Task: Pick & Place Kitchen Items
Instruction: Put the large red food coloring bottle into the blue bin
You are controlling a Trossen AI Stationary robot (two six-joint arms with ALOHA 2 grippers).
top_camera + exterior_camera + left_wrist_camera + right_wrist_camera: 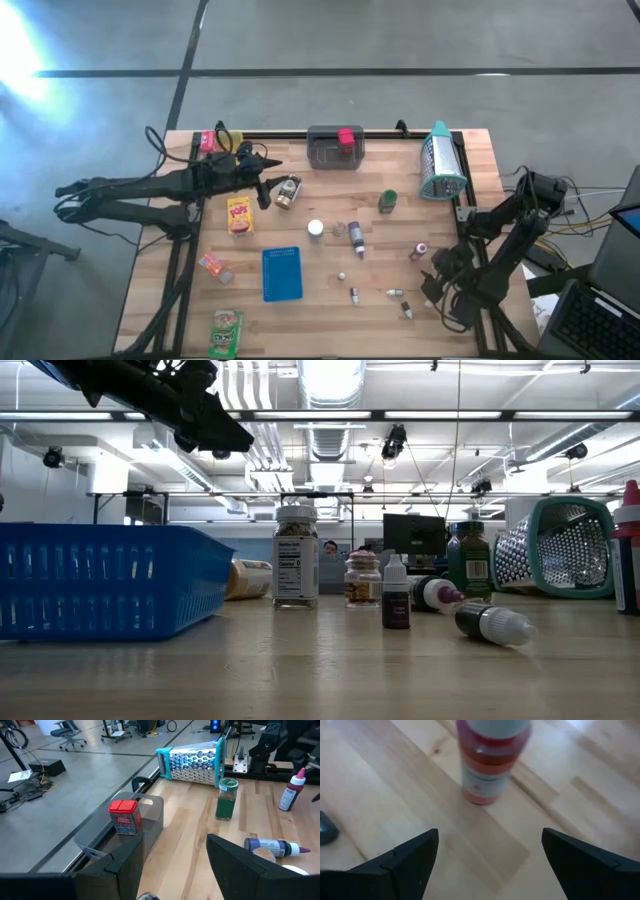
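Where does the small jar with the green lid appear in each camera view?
High view: the green-lidded jar stands right of centre, left of the grater.
Low view: the jar is right of centre, left of the grater.
Left wrist view: the jar stands upright near the grater.
Right wrist view: not in it.
Shared landmark: the teal-framed grater.

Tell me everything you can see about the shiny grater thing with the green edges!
The grater is a box grater of shiny metal, punched all over with small holes, with a teal frame and a teal handle at one end. It lies tipped over on its side on the wooden table, at the far right corner. A green-lidded spice jar stands a little way off, not touching it. Neither gripper is near it.
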